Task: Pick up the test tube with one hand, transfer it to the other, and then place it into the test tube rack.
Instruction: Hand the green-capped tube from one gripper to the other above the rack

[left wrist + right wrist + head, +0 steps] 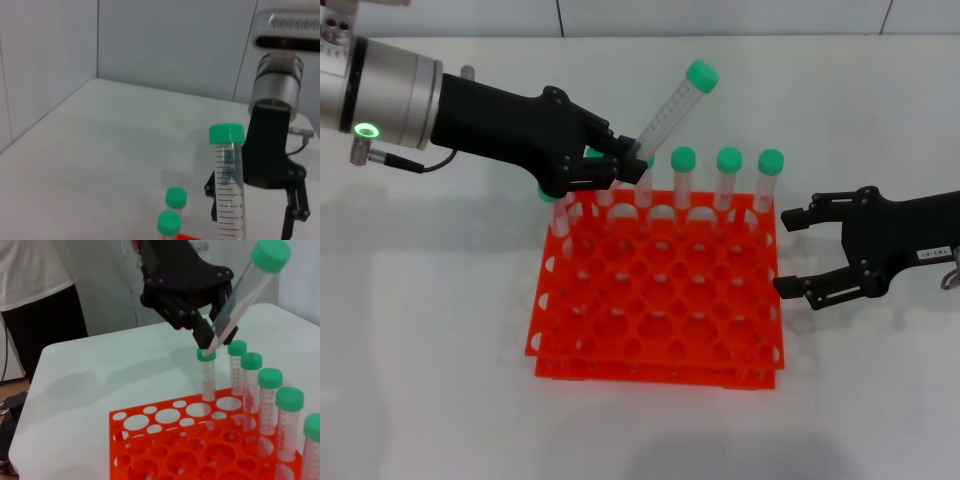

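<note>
left gripper [620, 160] clamped on tube [672, 110], tilted above rack [650, 300] back row. right gripper [798, 250] apart, beside rack.

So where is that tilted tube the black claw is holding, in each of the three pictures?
Head view: the test tube slants above the rack's far edge, held by the left gripper.
Left wrist view: upright near the lower middle.
Right wrist view: slanted at top right.
Shared landmark: the orange rack, a sliver in the left wrist view.
</note>
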You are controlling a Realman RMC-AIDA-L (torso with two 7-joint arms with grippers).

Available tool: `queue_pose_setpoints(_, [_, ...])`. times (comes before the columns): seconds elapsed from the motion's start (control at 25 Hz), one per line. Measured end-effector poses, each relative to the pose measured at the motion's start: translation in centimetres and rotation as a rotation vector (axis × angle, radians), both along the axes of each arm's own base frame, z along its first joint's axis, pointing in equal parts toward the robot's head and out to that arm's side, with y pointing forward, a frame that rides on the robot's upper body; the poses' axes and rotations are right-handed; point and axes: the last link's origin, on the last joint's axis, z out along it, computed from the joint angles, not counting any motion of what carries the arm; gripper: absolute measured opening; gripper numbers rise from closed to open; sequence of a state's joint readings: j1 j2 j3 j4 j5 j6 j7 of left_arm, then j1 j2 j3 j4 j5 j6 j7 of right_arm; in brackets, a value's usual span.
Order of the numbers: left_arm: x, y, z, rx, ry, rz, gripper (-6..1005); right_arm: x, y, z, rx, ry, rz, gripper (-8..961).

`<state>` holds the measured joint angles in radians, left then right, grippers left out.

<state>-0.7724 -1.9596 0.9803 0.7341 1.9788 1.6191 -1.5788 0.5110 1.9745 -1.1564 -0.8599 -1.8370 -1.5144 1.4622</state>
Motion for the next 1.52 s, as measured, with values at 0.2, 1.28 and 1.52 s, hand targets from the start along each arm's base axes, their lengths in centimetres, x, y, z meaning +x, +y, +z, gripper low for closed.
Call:
queue_pose_setpoints(0.2, [-0.4, 0.0, -0.5, 0.015, 0.015, 0.006, 207, 0.3, 0.2, 0.7, 0.015, 0.013, -0.019, 835])
queue_pose_setpoints(1.28, [0.0, -0.1, -2.1, 0.044, 0.027, -0.081, 216, -1.1, 0.0, 0.3, 0.147, 0.588, -0.113, 831])
queue_pose_setpoints(1.52, [0.2, 0.0, -2.5, 0.052, 0.024, -0.092, 218, -1.1, -0.4, -1.7, 0.233, 0.682, -0.112, 830])
